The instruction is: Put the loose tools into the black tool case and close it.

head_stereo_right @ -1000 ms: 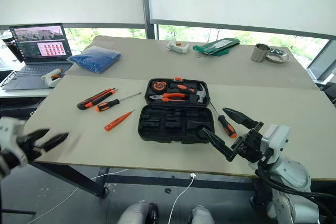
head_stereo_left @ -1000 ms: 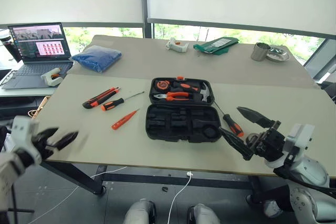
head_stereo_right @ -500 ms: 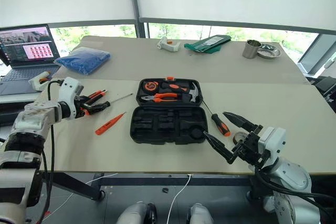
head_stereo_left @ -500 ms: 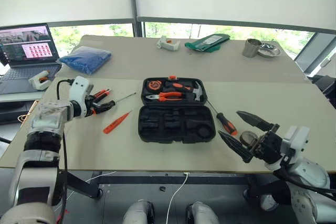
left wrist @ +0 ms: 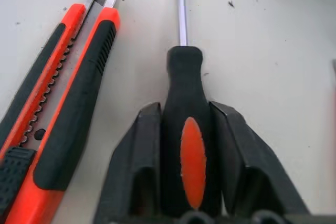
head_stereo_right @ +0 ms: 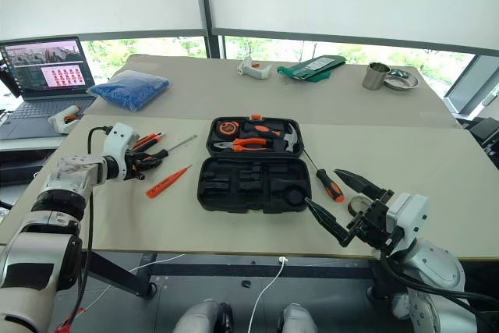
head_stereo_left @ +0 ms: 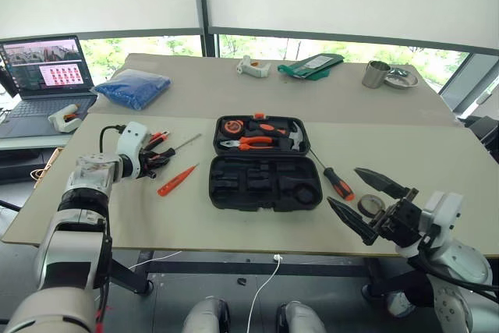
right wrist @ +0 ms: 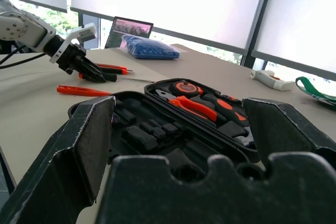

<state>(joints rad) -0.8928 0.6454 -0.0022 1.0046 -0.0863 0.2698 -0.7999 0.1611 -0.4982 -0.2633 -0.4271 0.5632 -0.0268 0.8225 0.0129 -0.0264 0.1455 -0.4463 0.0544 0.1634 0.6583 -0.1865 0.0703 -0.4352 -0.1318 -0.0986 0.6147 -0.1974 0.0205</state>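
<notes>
Near the table's [head_stereo_left: 437, 146] left edge, the left gripper [left wrist: 185, 145] has its jaws clenched on the handle of a black-and-orange screwdriver [left wrist: 184, 129], which lies just beside the utility knife [left wrist: 58, 108]. Lift straight up to spare the knife, then carry it to the open black tool case [head_stereo_left: 265, 185] at mid-table. The right gripper [head_stereo_left: 365, 199] hangs released over the table just right of the case. Which moulded slot suits the screwdriver cannot be made out.
</notes>
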